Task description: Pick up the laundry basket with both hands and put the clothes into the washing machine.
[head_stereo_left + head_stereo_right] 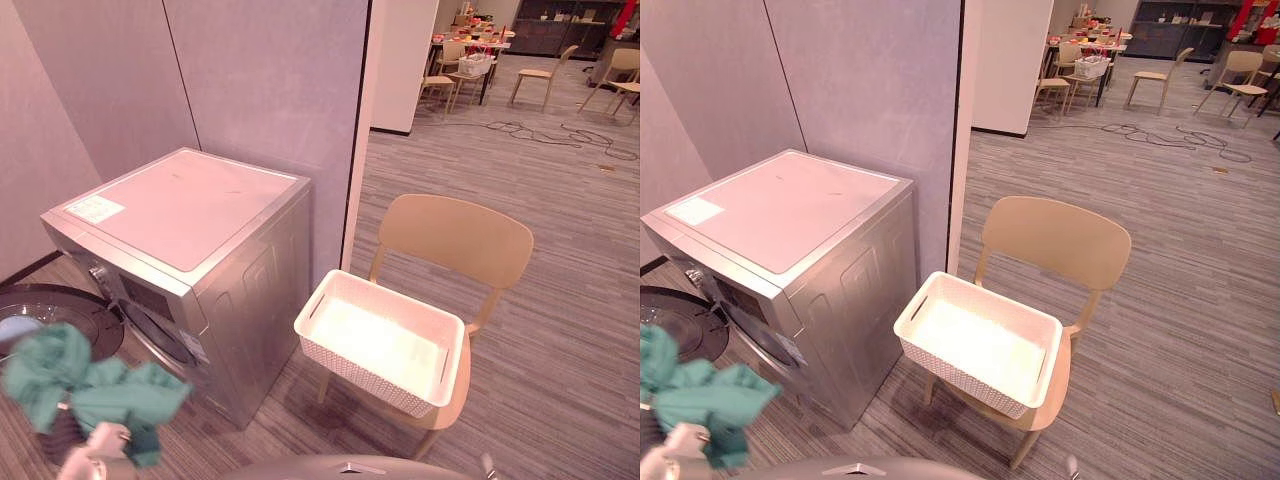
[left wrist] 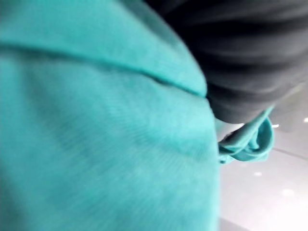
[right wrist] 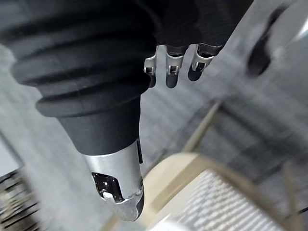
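Teal garment [image 1: 90, 385] is bunched up over the left hand [image 1: 95, 452], next to the washing machine [image 1: 190, 220]; the hand grips it. White laundry basket [image 1: 362, 378] sits empty on the beige chair [image 1: 455, 235]. Right hand [image 3: 173, 72] hangs loose, holding nothing.

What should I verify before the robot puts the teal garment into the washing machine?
1. Teal garment up on left hand: ok.
2. Firm grip on it: cannot tell, cloth covers the hand.
3. Washing machine door open: ok.
4. Drum free inside: cannot tell, inside not visible.
5. White laundry basket empty, resting on the beige chair: ok.
6. Right hand free of cloth: ok.
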Tool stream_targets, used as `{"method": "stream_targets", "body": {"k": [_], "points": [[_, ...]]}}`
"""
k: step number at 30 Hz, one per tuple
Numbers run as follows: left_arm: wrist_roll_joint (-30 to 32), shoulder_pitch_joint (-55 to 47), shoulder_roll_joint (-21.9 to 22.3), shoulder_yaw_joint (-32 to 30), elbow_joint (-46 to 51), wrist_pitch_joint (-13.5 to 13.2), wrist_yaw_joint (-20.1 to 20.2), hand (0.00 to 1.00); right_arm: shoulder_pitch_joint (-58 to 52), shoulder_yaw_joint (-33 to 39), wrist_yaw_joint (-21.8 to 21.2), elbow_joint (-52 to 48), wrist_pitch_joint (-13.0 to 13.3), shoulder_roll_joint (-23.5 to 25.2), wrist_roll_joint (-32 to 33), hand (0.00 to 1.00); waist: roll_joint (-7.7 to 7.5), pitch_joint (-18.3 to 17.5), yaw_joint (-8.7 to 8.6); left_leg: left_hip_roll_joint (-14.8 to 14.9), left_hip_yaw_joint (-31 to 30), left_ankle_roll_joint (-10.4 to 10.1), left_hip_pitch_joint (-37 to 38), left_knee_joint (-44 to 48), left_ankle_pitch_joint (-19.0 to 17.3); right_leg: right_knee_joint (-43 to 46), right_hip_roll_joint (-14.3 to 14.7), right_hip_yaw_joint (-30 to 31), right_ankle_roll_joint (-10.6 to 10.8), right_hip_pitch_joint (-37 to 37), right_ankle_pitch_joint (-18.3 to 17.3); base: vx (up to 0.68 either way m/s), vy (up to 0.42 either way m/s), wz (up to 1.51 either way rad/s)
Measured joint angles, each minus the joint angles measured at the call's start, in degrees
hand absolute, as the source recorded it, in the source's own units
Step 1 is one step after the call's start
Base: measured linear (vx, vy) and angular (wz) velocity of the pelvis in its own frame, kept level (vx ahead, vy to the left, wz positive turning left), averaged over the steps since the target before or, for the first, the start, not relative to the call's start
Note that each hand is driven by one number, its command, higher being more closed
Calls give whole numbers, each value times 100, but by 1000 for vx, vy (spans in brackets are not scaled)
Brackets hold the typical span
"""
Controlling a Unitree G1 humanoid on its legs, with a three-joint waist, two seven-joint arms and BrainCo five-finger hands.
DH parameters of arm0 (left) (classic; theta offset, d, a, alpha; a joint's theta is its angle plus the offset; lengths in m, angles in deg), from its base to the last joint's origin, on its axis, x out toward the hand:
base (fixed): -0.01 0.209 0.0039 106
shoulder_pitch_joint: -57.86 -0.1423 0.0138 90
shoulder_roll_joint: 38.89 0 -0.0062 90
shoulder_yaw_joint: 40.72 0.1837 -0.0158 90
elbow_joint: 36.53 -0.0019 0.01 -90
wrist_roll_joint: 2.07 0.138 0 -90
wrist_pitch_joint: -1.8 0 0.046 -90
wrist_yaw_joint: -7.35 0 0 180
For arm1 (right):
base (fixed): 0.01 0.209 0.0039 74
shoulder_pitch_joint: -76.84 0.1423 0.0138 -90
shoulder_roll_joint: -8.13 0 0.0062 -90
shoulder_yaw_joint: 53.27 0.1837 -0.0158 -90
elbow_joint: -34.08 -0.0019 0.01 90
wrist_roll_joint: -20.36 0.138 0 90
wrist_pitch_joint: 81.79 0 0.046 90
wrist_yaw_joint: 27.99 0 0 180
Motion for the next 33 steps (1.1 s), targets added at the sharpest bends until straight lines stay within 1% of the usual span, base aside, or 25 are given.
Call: {"method": "stream_targets", "body": {"k": [2, 4, 7, 8, 12, 13, 14, 15, 16, 17, 18, 19, 20, 21, 22, 23, 24, 25, 26, 27, 28, 29, 30, 31, 33], "points": [[21, 46, -14, 302, -1098, 200, 257, 100, 11, -46, -56, 677, -147, -8, -416, 0, -4, 5, -6, -14, 19, 7, 61, -1, -5, -25, -1, 28, -26, 60, -15, -3, 28, -6], [75, 64, -12, 339, -1676, 317, 416, 100, 16, -153, -143, 829, -204, -7, -842, 0, -22, 17, -21, -14, 45, 9, 60, -1, -7, -27, -2, 48, -32, 44, -18, -6, 31, -8], [109, 72, -8, 321, -2246, 373, 563, 100, 134, -264, -172, 984, -196, -27, -1212, 0, -82, 58, -2, -26, 3, 9, 28, -1, -7, -30, -2, 31, -33, 40, -19, -7, 11, 6], [156, 84, -7, 321, -2334, 378, 608, 100, 164, -296, -172, 990, -187, -38, -1244, 0, -91, 71, -3, -29, -33, 9, 9, -1, -7, -28, -2, 10, -33, 38, -19, -19, 13, 24], [561, 294, 4, 314, -2844, 401, 729, 100, 458, -901, -246, 985, -43, -271, -1271, 0, -109, 276, 49, -40, -252, 8, -340, 1, -7, 126, -9, -203, -53, -202, -30, -56, 2, 42], [642, 409, 10, 321, -2934, 408, 780, 100, 572, -1081, -283, 974, -20, -365, -1269, 0, -64, 370, 51, -65, -392, 4, -506, 2, -6, 225, -19, -323, -67, -325, -42, -91, -14, 77], [717, 539, 17, 341, -2986, 418, 795, 100, 755, -1167, -290, 965, -12, -417, -1268, 0, -70, 553, 76, -101, -551, -100, -652, 2, -77, 326, -28, -420, -87, -429, -59, -99, -5, 82], [757, 592, 15, 337, -3000, 420, 800, 100, 845, -1182, -290, 960, -5, -406, -1268, 0, -170, 651, 84, -144, -581, -353, -712, 10, -259, 332, -116, -476, -131, -466, -82, -84, 67, 75], [810, 707, -31, 188, -2995, 426, 832, 100, 920, -1297, -290, 942, 86, -341, -1268, 0, -430, 657, 157, -262, -472, 166, -976, 522, -283, 490, -450, -613, -221, -711, -74, -77, 88, 58], [880, 729, -57, 135, -3017, 434, 835, 100, 1111, -1385, -287, 903, 145, -333, -1269, 0, -395, 748, 184, -131, -267, 443, -1359, 1811, -539, 724, -582, -728, -257, -868, -28, -56, 87, 50], [949, 714, -25, 129, -3025, 438, 837, 100, 1150, -1356, -307, 830, 163, -402, -1272, 0, -270, 818, 175, 68, -139, 454, -1401, 2289, -774, 837, -531, -823, -217, -839, -50, -41, 29, 50], [1052, 744, 14, 67, -3165, 483, 838, 100, 1246, -1298, -295, 788, 169, -541, -1268, 0, -63, 869, 194, 98, -85, 451, -1428, 2314, -1124, 1102, -474, -857, -131, -849, -155, -43, 50, 54], [1128, 770, 36, -166, -3201, 498, 825, 100, 1266, -1286, -282, 818, 174, -449, -1261, 0, -282, 768, 123, 19, 126, 438, -1326, 1795, -1112, 830, -609, -788, -161, -890, -73, -23, 51, 61], [1157, 814, 5, -330, -3209, 503, 797, 100, 1267, -1229, -289, 844, 184, -355, -1261, 0, -371, 745, 90, 129, 583, 469, -1289, 1775, -1307, 636, -721, -933, -63, -845, 128, 4, 98, 68], [1177, 904, -67, -446, -3302, 517, 762, 100, 1318, -1103, -273, 813, 219, -203, -1259, 0, -455, 842, 102, 520, 907, 614, -1481, 2761, -1572, 461, -842, -1191, 91, -729, 368, 17, 124, 56], [1200, 877, -80, -503, -3318, 525, 756, 100, 1298, -1012, -258, 811, 174, -177, -1259, 0, -462, 852, 115, 1057, 879, 485, -1566, 3683, -1686, 457, -876, -1229, 133, -689, 403, -8, 204, 44], [1201, 875, -75, -548, -3345, 523, 749, 100, 1275, -974, -264, 816, 173, -179, -1259, 0, -451, 846, 90, 1314, 790, 394, -1519, 3895, -1738, 425, -892, -1234, 184, -629, 432, -31, 201, 16], [1201, 848, -66, -539, -3447, 516, 726, 100, 1207, -967, -268, 824, 174, -216, -1256, 0, -352, 814, 74, 1673, 420, 198, -1324, 3865, -1737, 321, -840, -1227, 271, -557, 482, -19, 260, 5], [1201, 820, -47, -522, -3474, 514, 717, 100, 1169, -983, -272, 825, 174, -258, -1256, 0, -254, 777, 89, 1826, 185, 75, -1209, 3683, -1663, 262, -793, -1200, 329, -560, 520, -17, 347, -6], [1199, 788, -68, -383, -3626, 511, 687, 100, 1222, -980, -308, 981, 173, -389, -1254, 0, -96, 732, 105, 1711, -151, -647, -1090, 3217, -2066, 129, -728, -1041, 326, -655, 574, -17, 460, -1], [1191, 821, -223, -154, -3668, 516, 635, 100, 1353, -983, -357, 1251, 145, -392, -1251, 0, -214, 701, 41, 1511, -45, -881, -1141, 2992, -2185, -161, -772, -717, 399, -756, 633, -1, 386, 4], [1192, 842, -345, -42, -3661, 501, 622, 100, 1371, -986, -379, 1334, 124, -339, -1250, 0, -333, 693, 28, 1387, -28, -822, -1171, 2919, -2151, -313, -767, -574, 361, -767, 666, 8, 280, 20], [1190, 900, -544, 197, -3659, 492, 623, 100, 1359, -984, -384, 1456, 119, -284, -1217, 0, -427, 664, 8, 1261, -53, -827, -1287, 2985, -2128, -444, -690, -540, 240, -722, 790, 57, 173, 18], [1190, 902, -636, 366, -3660, 492, 624, 100, 1359, -984, -381, 1563, 117, -287, -1193, 0, -453, 649, 10, 1185, -62, -804, -1353, 3061, -2151, -584, -674, -554, 226, -641, 947, 53, 199, 25], [1185, 1077, -754, 767, -3533, 450, 622, 100, 1434, -975, -378, 1715, 90, -369, -1132, 0, -421, 667, 27, 1052, -113, -704, -1557, 3264, -2210, -767, -770, -770, 245, -580, 1313, 10, 174, 29]]}}
